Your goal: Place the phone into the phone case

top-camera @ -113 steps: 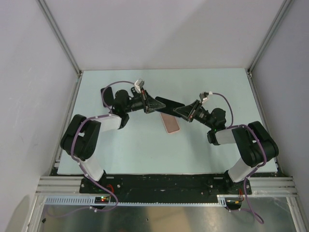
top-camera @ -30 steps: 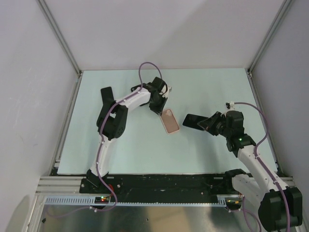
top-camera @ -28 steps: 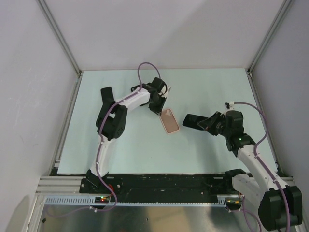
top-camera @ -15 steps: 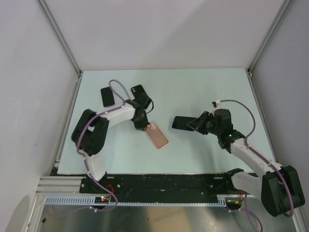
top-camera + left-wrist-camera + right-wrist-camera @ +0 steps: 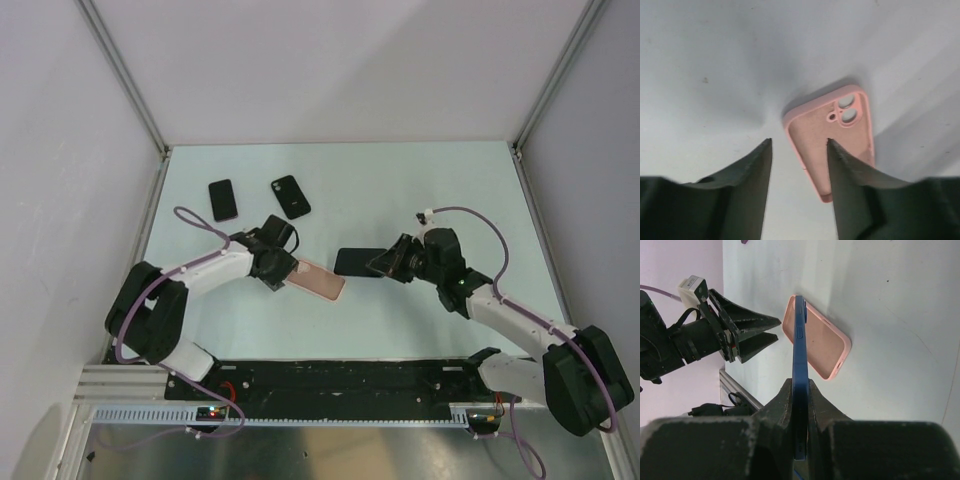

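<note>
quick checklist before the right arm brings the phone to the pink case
1. Phone clamped in right hand: ok.
2. Pink case lying flat, open side up: ok.
3. Left hand open, not clamping the case: ok.
4. Phone above the case: not ok, it is beside it.
5. Phone's camera end matches the case cutouts: cannot tell.
</note>
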Tool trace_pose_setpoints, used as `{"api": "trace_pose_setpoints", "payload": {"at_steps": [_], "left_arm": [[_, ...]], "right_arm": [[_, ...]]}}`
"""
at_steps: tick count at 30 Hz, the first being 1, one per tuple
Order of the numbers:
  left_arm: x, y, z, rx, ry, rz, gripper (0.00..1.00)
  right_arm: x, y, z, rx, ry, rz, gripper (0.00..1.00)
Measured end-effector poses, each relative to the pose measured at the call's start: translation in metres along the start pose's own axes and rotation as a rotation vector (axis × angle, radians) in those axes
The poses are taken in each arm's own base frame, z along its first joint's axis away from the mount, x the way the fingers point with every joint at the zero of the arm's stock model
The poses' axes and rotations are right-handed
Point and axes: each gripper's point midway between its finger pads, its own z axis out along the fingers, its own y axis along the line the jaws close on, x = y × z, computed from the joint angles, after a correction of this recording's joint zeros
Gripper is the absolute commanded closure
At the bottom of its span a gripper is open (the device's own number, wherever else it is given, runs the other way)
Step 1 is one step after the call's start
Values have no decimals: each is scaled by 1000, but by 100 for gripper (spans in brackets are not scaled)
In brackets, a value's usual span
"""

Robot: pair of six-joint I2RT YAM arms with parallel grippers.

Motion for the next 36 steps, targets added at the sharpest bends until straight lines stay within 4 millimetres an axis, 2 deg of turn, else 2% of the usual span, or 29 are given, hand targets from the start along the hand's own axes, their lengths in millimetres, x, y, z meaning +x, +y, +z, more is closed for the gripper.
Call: {"api": "trace_pose_setpoints", "payload": {"at_steps": [3, 6, 9, 12, 15, 19, 24, 28, 36], "left_arm": [[-2, -7, -2, 31, -9, 3, 36], [-4, -9, -3, 53, -17, 75, 41], [-9, -15, -6, 85, -26, 231, 44], [-20, -35, -9, 137, -51, 427, 45], [-30, -54, -10, 181, -75, 620, 48], [-30, -61, -1, 187, -55, 818, 52], [-26, -47, 16, 134, -4, 949, 53], [-25, -39, 19, 109, 16, 988, 53], [-19, -23, 25, 83, 50, 989, 68]], "right_arm": [[3, 2, 4, -6, 10, 10, 100], [11, 1, 9, 3, 32, 20, 100], [22, 2, 13, 15, 51, 26, 100], [27, 4, 14, 22, 52, 31, 100], [26, 3, 15, 33, 40, 34, 100], [24, -1, 16, 55, 21, 34, 100], [22, -3, 13, 70, 13, 26, 100], [18, -3, 8, 67, 2, 10, 100], [14, -5, 3, 65, 4, -6, 100]]}}
